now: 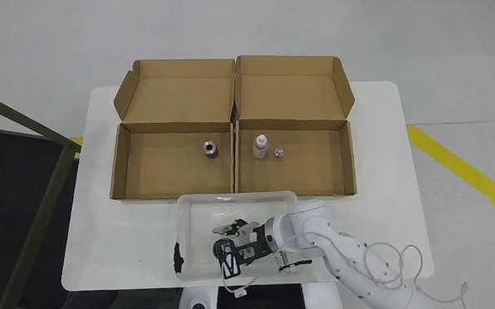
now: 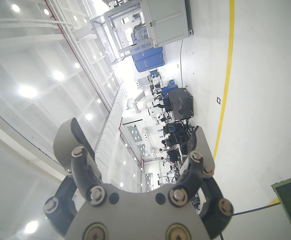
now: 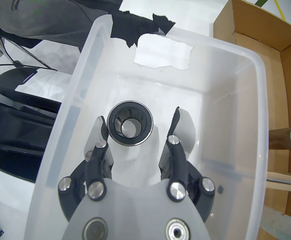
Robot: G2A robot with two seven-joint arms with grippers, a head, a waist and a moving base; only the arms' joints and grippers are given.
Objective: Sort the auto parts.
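A black cylindrical sleeve [image 3: 130, 126] with a hollow bore stands on the floor of a clear plastic bin [image 3: 259, 68]. My right gripper [image 3: 139, 114] is open inside the bin with the sleeve between its fingers, close against one fingertip [image 3: 103, 127] and apart from the other. From above, the right gripper [image 1: 225, 247] sits low in the bin [image 1: 233, 197] at the table's front. My left gripper [image 2: 135, 124] is open and holds nothing, aimed roughly level across the hall. A metal ring [image 1: 209, 148] lies in the left cardboard box [image 1: 119, 172].
The right cardboard box [image 1: 348, 162] holds a white bottle-shaped part [image 1: 261, 145] and a small metal part [image 1: 279, 153]. Both boxes stand just behind the bin with lids folded back. Black tape [image 3: 145, 25] and a white label [image 3: 162, 54] are on the bin's end wall.
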